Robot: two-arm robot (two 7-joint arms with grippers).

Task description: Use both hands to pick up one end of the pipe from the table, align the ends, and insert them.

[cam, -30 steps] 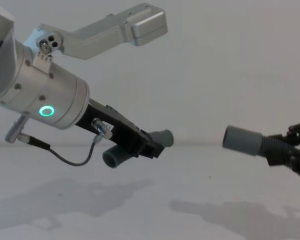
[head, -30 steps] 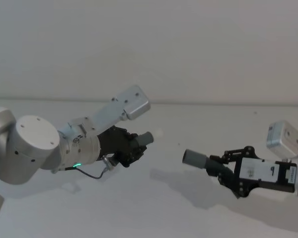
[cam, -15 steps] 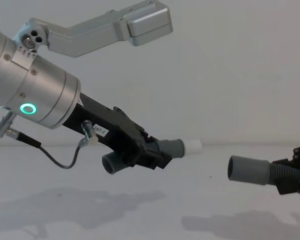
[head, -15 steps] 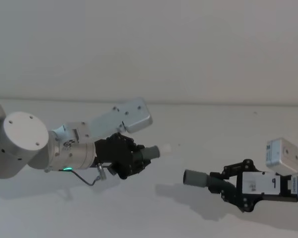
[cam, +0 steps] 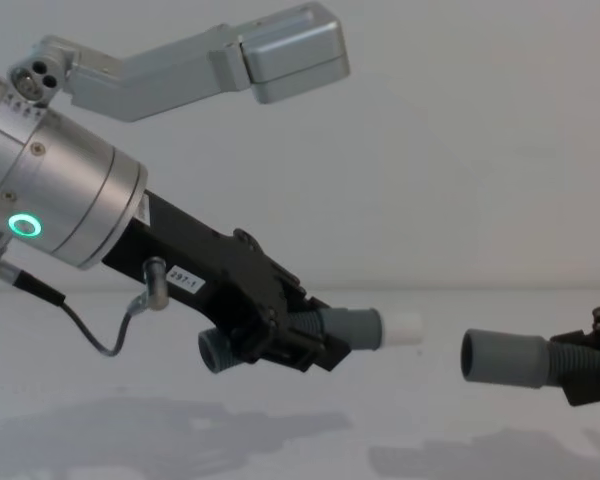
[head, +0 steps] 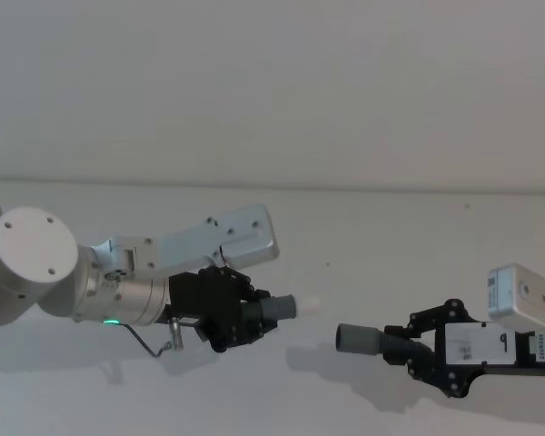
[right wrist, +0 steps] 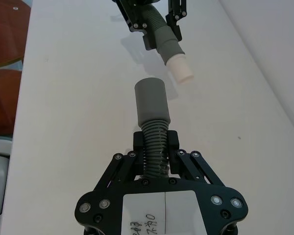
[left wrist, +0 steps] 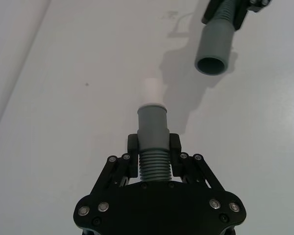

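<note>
Both pipe pieces are held in the air above the white table (head: 363, 236). My left gripper (head: 245, 312) is shut on the ribbed body of one pipe piece (cam: 355, 328), whose grey cuff (left wrist: 152, 123) ends in a short white tip (cam: 402, 329) pointing right. My right gripper (head: 418, 347) is shut on the other pipe piece (right wrist: 154, 132), whose open socket end (cam: 500, 358) faces left toward the tip. A small gap separates tip and socket, and the socket sits slightly lower. In the left wrist view the socket (left wrist: 215, 46) shows as an open round mouth.
A plain wall (head: 272, 82) rises behind the table's far edge. In the right wrist view, orange-brown objects (right wrist: 5, 73) lie beyond the table's edge.
Both grippers have come down with their pipe pieces. The left piece has swung so its white tip points level toward the socket, and the gap between the ends has narrowed.
</note>
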